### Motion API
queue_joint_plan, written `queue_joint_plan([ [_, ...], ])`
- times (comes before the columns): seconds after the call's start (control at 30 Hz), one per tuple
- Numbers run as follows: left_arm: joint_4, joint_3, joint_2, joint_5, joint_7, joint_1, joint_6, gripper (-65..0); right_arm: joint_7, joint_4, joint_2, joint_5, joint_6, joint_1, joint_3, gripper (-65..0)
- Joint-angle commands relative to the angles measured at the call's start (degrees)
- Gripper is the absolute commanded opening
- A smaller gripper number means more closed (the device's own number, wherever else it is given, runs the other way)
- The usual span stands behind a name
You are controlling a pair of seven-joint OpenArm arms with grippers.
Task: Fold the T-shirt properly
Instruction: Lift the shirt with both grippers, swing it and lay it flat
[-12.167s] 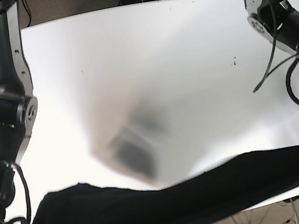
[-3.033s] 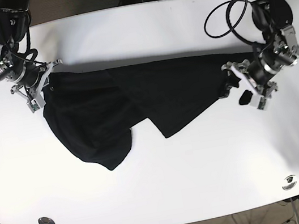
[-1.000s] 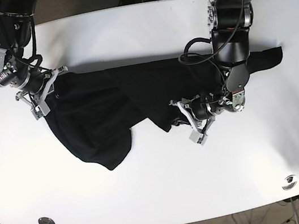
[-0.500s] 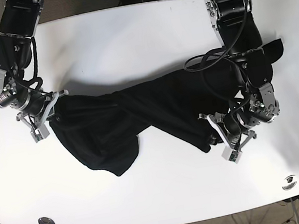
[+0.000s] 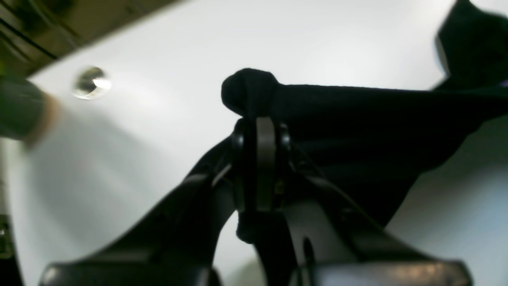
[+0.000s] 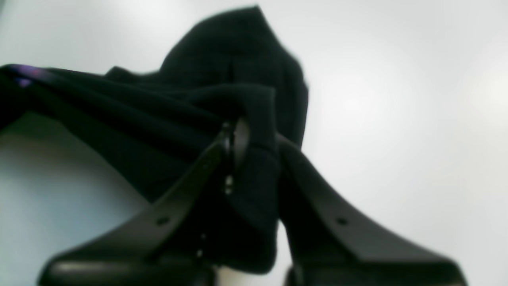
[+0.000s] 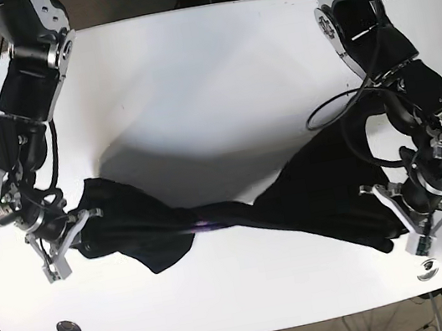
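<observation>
both the left gripper [image 7: 406, 221] and right gripper [image 7: 70, 239] pinch the twisted black t-shirt [image 7: 212, 215].

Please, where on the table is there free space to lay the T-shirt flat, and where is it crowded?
The widest bare patch of the white table lies behind the black T-shirt, between both arms. A narrower strip runs along the front edge. It is crowded at the sides, where the left claw and right claw hold the cloth.

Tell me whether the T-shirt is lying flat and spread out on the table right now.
No: in the base view the T-shirt is twisted into a narrow rope between the left gripper and the right gripper.
</observation>
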Motion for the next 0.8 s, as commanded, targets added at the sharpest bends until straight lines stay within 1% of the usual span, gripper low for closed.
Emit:
queue_joint_plan([
  [0.0, 3.21, -1.84, -1.92, -0.11, 1.35, -4.15, 0.16, -65.0, 0.92, -0.34, 1.75, 0.6, -0.19, 5.13, 0.14, -62.9],
  [0.1, 4.62, -3.6, -3.33, -0.02, 3.28, -7.32, 0.16, -65.0, 0.13, -1.57, 2.28, 0.6, -0.27, 9.35, -2.05, -62.9],
  [0.13, 4.71, -3.95, -3.95, -0.02, 3.37, -8.29, 0.16, -65.0, 0.04, -2.1, 2.28, 0.6, -0.27, 10.85, -3.11, -62.9],
  [0.2, 4.71, -4.13, -5.79, -0.02, 3.37, -10.92, 0.16, -65.0, 0.04, -3.68, 3.24, 0.6, -0.27, 14.28, -4.95, -62.9],
  [0.3, 4.71, -4.22, -8.08, 0.06, 3.37, -14.09, 0.16, -65.0, 0.04, -5.79, 4.12, 0.6, -0.27, 19.11, -6.62, -62.9],
  [0.4, 4.62, -4.3, -10.45, 0.06, 3.37, -16.55, 0.16, -65.0, 0.04, -7.64, 4.39, 0.6, -0.27, 23.6, -7.59, -62.9],
  [0.5, 2.86, -4.3, -13.0, -0.02, 3.37, -19.63, 0.16, -65.0, 0.22, -9.93, 6.23, 0.6, -0.27, 29.13, -9.53, -62.9],
  [0.63, -0.57, -4.39, -15.64, -0.2, 3.28, -22.97, 0.16, -65.0, 0.22, -13.79, 7.46, 0.6, -0.27, 36.69, -12.69, -62.9],
  [0.7, -1.27, -4.39, -17.13, -0.38, 3.1, -23.23, 0.16, -65.0, 0.22, -14.67, 8.34, 0.69, -0.27, 39.24, -13.13, -62.9],
  [0.77, -1.36, -4.39, -17.75, -0.38, 3.1, -23.23, 0.16, -65.0, 0.22, -15.03, 8.61, 0.69, -0.27, 40.91, -13.04, -62.9],
])
